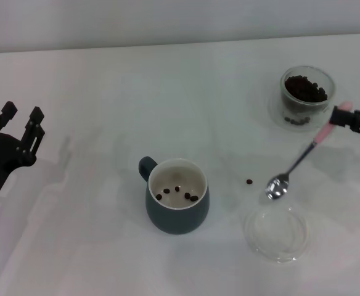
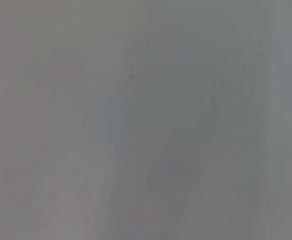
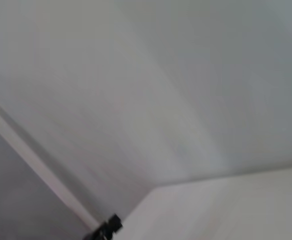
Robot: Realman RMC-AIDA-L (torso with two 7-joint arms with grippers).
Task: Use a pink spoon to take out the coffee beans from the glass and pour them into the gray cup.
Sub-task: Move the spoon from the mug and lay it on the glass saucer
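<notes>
The gray cup stands mid-table with several coffee beans on its cream inside. The glass, at the far right, holds a pile of beans. My right gripper at the right edge is shut on the pink spoon by its pink handle end. The spoon slants down toward me and its metal bowl hangs empty above the table, between the glass and the gray cup. One loose bean lies on the table. My left gripper is open and parked at the far left.
A shallow clear glass dish sits near the front right, just below the spoon's bowl. The white table runs back to a wall. The left wrist view shows only blank surface; the right wrist view shows wall and table edge.
</notes>
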